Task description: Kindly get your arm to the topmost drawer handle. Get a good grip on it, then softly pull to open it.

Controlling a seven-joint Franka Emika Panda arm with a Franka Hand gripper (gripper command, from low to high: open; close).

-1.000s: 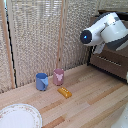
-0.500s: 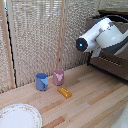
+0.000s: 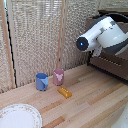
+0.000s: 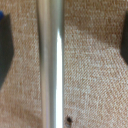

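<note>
The arm (image 3: 102, 35), glossy white with a blue light ring, reaches in front of the dark brown dresser (image 3: 112, 65) at the exterior view's right; its gripper is hidden there. In the wrist view the topmost drawer handle (image 4: 51, 65) is a thin silver bar across the brown drawer front (image 4: 92, 75). My gripper (image 4: 64, 45) is open, with one dark finger (image 4: 4, 50) on each side of the bar and a gap between each finger and the bar. The bar lies closer to one finger than to the other.
On the wooden table (image 3: 90, 107) stand a blue cup (image 3: 42, 81) and a pink cup (image 3: 58, 76), with a small orange block (image 3: 64, 92) in front of them. A white plate (image 3: 17, 117) lies at the near left. A woven screen (image 3: 40, 35) forms the back wall.
The arm's end with the blue ring has swung a little left and down in the exterior view. The objects on the table have not moved.
</note>
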